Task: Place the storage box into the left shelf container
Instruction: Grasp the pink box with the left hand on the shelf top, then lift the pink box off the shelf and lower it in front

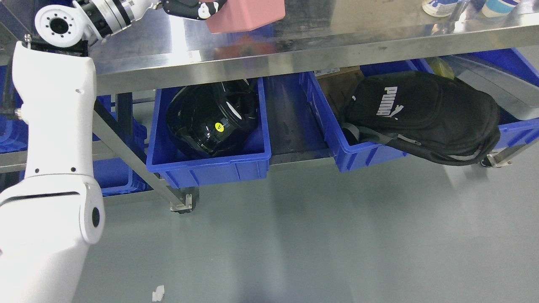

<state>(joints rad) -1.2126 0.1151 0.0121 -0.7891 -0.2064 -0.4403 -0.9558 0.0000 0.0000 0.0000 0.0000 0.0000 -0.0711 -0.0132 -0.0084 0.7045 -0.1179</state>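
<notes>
Left hand (191,8) at the far left, top edge of view, dark fingers (206,9) closed against the left side of the pink storage box (246,16), gripping it. Storage box partly cut off by the top edge, just above or on the steel surface (320,40); contact with the surface not clear, pink reflection showing in the metal beneath it. White left arm (52,126) rising along the left side from the near corner, bent at a round joint near the top. Below the surface, on the lower shelf (294,153), left blue container (210,168) holding a glossy black helmet (212,120) with a small yellow sticker. To the right, apart from it by a bare strip of shelf, second blue container (358,153) with a black backpack (425,115) bearing white PUMA lettering, draped over its near rim and hanging partly outside. More blue bins (120,176) behind the arm at far left. Castor wheel (185,204) under the shelf frame, near the left container. Small white scrap (158,293) on the grey floor (316,235) at the near edge. Bottles (438,6) on the surface at the far right, mostly cropped.
</notes>
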